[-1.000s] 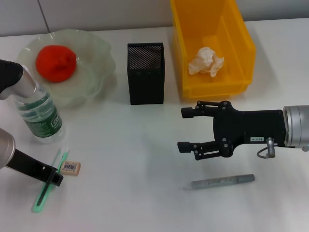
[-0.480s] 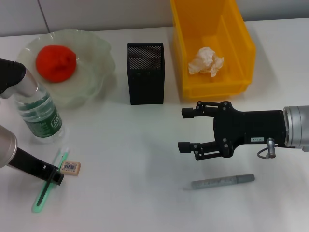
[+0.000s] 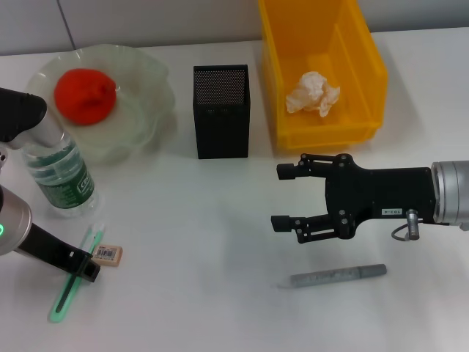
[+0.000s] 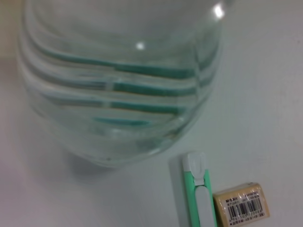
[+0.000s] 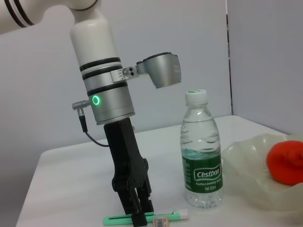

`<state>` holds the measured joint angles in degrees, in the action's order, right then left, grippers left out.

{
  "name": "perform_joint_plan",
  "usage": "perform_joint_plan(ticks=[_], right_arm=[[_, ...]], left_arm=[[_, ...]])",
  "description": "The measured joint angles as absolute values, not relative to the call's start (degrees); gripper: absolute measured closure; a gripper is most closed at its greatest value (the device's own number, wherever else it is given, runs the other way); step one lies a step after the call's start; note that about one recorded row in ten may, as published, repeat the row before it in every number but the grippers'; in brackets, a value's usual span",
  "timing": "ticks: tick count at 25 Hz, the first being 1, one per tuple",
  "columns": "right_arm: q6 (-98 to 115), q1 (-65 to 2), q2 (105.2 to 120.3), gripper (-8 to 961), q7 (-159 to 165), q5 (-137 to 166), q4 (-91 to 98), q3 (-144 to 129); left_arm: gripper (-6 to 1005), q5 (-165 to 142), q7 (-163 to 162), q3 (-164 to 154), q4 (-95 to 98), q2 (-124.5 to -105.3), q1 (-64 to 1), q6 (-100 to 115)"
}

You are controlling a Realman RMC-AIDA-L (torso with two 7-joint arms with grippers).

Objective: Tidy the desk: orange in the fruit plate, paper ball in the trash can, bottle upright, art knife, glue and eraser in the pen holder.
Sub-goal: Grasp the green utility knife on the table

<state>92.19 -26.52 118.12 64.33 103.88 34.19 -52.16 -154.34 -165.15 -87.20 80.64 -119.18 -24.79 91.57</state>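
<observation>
Left gripper, part open and empty, stays over art knife, its arm edged further over upright bottle at 12 o'clock; right gripper unchanged, wide open, empty.

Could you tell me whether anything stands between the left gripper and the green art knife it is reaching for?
Nothing visible does. The left gripper is right down at the art knife on the table, fingertips at its middle. The eraser lies close beside the knife, and the upright bottle stands apart to one side.
</observation>
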Motion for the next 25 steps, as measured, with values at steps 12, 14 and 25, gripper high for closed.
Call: perform_joint_plan(ticks=[12,14,25], right_arm=[[92.19,-26.4,118.12,112,64.33,103.88,34.19,-52.12],[92.19,-26.37,118.1,113,64.33,103.88,34.19,-52.12],[92.19,-26.37,118.03,113,64.33,103.88,34.19,-52.2]], left_arm=[[632,-154.36,-165.15,-87.21,80.22,-119.18,-24.9,91.58],[637,-154.19,-165.15,-86.84,80.22,-119.18,-24.97,91.64],[800,-154.14,-165.15,-86.77,80.03,-119.18,-25.12,92.19]])
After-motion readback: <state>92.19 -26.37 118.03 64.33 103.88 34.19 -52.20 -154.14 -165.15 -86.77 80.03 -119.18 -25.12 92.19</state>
